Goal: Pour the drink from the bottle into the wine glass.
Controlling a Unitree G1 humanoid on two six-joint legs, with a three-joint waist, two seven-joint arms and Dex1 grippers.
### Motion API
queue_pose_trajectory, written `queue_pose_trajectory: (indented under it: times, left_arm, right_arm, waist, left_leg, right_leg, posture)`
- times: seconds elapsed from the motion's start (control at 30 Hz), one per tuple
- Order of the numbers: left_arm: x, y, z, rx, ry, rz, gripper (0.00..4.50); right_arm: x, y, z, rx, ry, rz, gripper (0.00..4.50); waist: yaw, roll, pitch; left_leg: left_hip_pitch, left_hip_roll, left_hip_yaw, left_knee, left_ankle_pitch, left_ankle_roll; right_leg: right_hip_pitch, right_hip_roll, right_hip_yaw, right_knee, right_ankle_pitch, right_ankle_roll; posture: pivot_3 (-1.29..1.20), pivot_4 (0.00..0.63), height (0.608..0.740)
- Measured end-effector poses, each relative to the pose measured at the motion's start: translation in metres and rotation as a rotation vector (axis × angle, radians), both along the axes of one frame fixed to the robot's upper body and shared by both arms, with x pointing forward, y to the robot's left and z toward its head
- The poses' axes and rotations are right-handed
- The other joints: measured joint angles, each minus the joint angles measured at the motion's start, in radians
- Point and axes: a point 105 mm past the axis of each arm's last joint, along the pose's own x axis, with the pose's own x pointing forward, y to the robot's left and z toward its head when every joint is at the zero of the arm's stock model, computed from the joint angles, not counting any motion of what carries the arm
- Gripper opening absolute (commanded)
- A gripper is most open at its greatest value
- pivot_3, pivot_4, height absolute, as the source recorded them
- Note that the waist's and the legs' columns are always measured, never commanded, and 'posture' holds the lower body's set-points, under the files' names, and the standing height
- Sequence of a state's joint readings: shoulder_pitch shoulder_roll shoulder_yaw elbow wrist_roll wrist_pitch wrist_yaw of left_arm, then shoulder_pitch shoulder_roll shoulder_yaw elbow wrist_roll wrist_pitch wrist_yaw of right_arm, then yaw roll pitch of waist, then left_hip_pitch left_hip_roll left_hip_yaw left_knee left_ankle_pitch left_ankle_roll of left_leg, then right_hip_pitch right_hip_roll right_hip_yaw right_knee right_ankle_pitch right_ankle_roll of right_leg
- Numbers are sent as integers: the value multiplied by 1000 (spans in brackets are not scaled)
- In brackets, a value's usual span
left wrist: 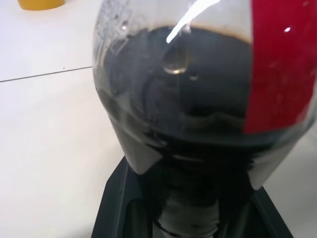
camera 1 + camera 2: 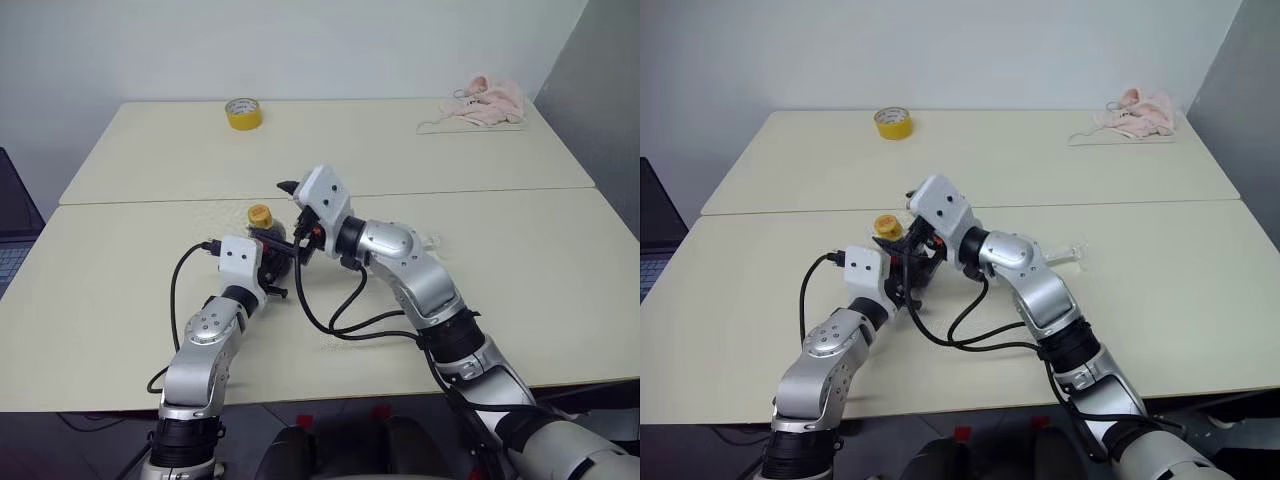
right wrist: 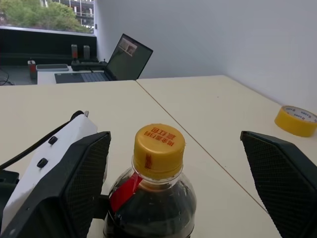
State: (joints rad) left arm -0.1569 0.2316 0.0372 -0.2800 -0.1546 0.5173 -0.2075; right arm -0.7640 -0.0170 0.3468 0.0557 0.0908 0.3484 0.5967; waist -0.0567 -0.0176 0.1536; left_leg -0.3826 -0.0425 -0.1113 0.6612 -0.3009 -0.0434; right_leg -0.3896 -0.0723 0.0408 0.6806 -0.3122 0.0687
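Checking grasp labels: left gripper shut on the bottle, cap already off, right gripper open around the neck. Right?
Not quite: the yellow cap is still on the bottle, as the right wrist view shows. The left gripper is shut on it; the right gripper is open around the neck.

Head pair: high up, looking forward and down over the bench (image 2: 520, 300), both arms in shot.
Left wrist: pressed right up against the bottle (image 1: 198, 99), bench behind it.
Right wrist: close above the yellow cap (image 3: 158, 144), facing the laptop (image 3: 130, 58).
Shared: bottle, tape roll (image 2: 243, 113).
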Motion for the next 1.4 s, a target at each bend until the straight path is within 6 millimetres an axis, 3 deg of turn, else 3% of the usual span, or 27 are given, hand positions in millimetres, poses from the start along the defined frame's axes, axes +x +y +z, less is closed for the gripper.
queue_pose_trajectory:
  times: [0.37, 1.0, 1.13, 1.27, 1.4]
  left_arm:
    - [0, -1, 0, 0, -1, -5, 917]
    - [-1, -4, 1, -7, -3, -29, 865]
    - [0, -2, 1, -17, -4, -21, 845]
    - [-1, 4, 1, -24, -7, -3, 844]
    - [-1, 8, 2, -27, -11, 8, 844]
  right_arm:
    - [9, 6, 3, -9, -32, -26, 4500]
    - [22, -11, 2, -48, -40, -67, 4500]
    - [23, -21, 3, -58, -36, -70, 4500]
    - [38, -54, -1, -54, 4, -173, 4500]
    - [33, -54, 4, -38, 14, -142, 4500]
  waist:
    - [0, 0, 0]
    - [0, 0, 0]
    - [0, 0, 0]
    - [2, 0, 0]
    - [-4, 0, 0]
  left_leg:
    - [0, 0, 0, 0, 0, 0]
    - [0, 0, 0, 0, 0, 0]
    - [0, 0, 0, 0, 0, 0]
    - [0, 0, 0, 0, 0, 0]
    - [0, 1, 0, -1, 0, 0]
  right_leg:
    - [0, 0, 0, 0, 0, 0]
    - [0, 0, 0, 0, 0, 0]
    - [0, 0, 0, 0, 0, 0]
    - [0, 0, 0, 0, 0, 0]
    - [-1, 0, 0, 0, 0, 0]
  posture:
    - [0, 150, 740]
    - [0, 150, 740]
    - [0, 150, 740]
    - [0, 150, 740]
    - [0, 150, 740]
